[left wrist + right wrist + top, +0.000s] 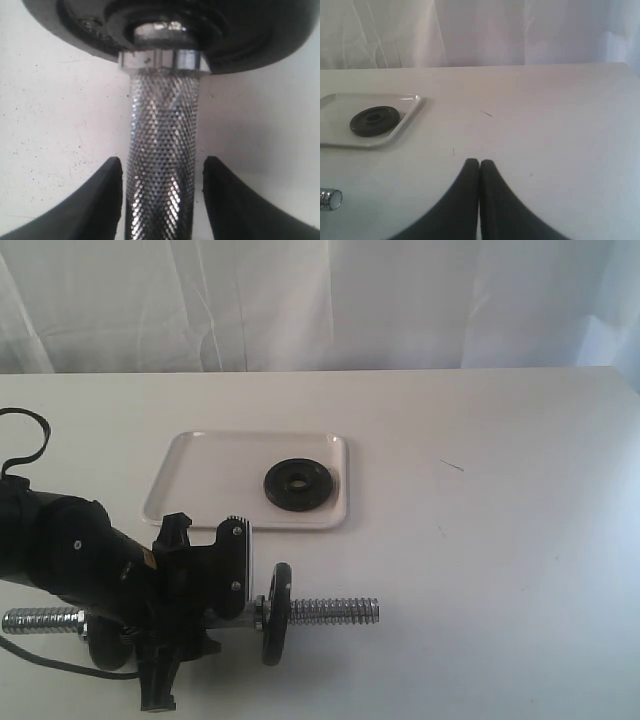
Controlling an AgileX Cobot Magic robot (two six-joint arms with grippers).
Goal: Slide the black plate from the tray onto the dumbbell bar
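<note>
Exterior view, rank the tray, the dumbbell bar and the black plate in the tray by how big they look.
1. tray, most area.
2. dumbbell bar, longer but slim and nearer the camera, so that order is unsure.
3. black plate, clearly smallest.

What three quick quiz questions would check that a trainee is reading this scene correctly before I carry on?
1. True or false: the left fingers sit on either side of the dumbbell bar, at its knurled middle.
2. Where is the black plate now? A: lying flat in the tray. B: threaded on the dumbbell bar. C: between the right fingers.
3. Fill in: the right fingers are ____ (open or shut), with nothing between them.

Key: 1 true. 2 A. 3 shut.
</note>
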